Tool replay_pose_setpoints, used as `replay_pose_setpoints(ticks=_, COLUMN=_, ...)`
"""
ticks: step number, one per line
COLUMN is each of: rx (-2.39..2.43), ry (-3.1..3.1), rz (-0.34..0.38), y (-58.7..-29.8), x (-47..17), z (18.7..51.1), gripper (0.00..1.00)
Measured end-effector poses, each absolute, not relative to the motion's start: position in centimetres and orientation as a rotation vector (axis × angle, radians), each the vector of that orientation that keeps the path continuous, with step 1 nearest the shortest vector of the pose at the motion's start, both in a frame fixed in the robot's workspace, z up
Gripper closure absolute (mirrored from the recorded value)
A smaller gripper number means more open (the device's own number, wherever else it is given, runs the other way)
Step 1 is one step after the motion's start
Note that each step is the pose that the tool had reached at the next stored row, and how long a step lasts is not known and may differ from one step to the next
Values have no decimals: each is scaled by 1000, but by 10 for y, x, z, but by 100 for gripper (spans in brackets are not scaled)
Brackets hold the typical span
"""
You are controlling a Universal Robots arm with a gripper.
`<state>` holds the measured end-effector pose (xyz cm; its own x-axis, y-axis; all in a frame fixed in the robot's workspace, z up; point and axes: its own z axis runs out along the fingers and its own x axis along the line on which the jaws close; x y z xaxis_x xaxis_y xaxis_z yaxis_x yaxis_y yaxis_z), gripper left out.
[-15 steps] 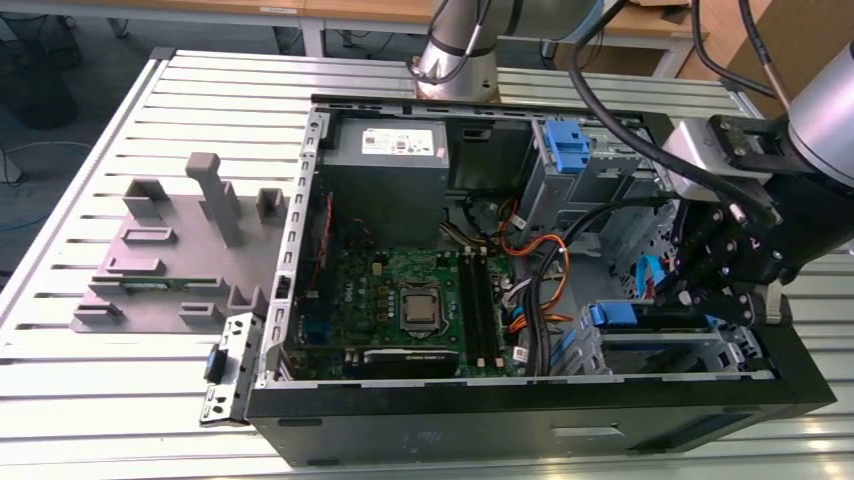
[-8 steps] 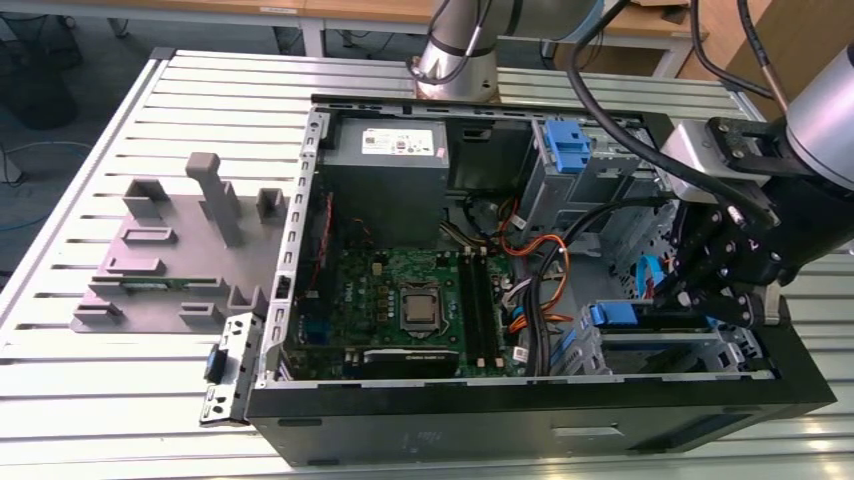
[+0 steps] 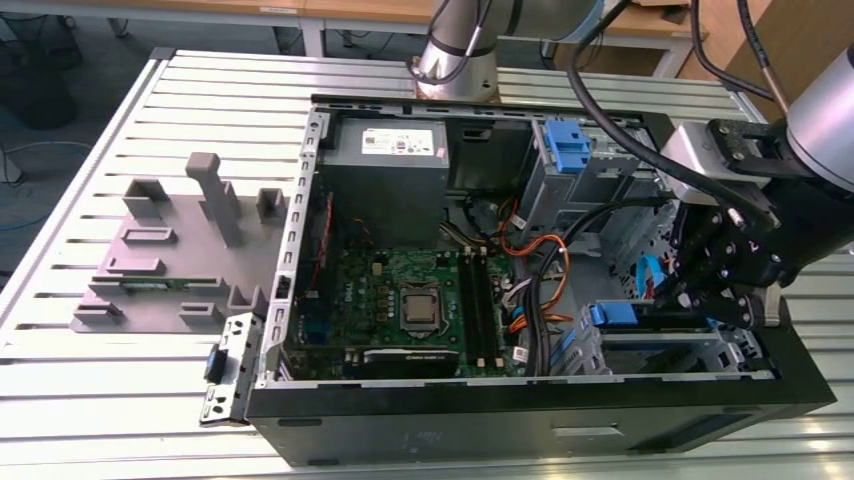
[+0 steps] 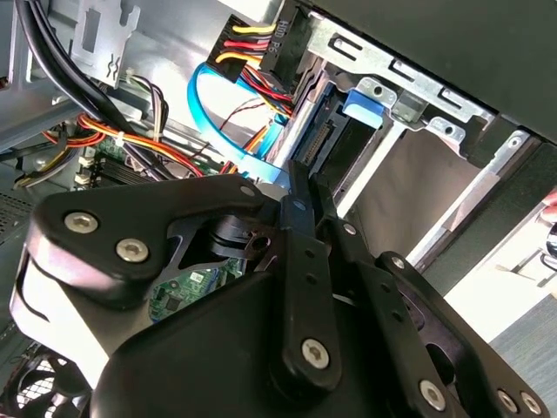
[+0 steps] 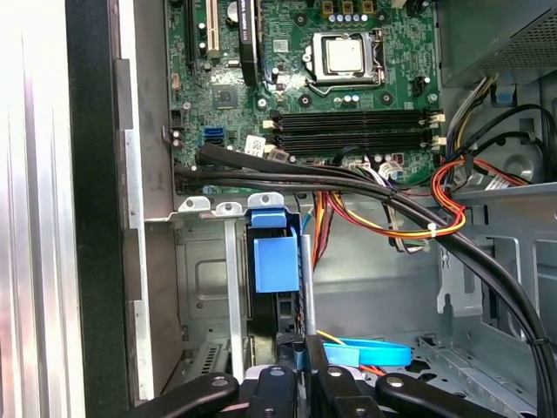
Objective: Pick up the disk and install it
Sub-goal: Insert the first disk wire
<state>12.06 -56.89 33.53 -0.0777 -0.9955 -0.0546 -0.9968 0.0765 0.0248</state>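
Note:
The disk [image 3: 617,314] stands on edge in the drive bay at the near corner of the open computer case [image 3: 534,415], on the exterior view's right. Its blue caddy tab leads into the metal slot. In both wrist views the disk [image 5: 277,261] [image 4: 335,139] runs from the fingertips to that blue tab. My gripper [image 3: 701,300] hangs over the bay, and its black fingers [image 4: 296,187] sit close together on the disk's trailing end. My gripper [image 5: 294,353] appears shut on the disk.
The motherboard [image 3: 414,300] covers part of the case floor. A grey power-supply box [image 3: 387,145] and an empty blue bracket [image 3: 565,150] sit at the back. Black and orange cables [image 5: 383,205] and a blue flat cable [image 5: 370,353] cross beside the bay. A grey fixture [image 3: 174,250] stands on the table.

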Motion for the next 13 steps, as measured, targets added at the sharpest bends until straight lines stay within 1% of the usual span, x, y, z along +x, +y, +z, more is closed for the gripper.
replay_pose_setpoints(ticks=13, rx=-2117, ry=2287, rz=86, y=-572, x=121, z=335, gripper=84)
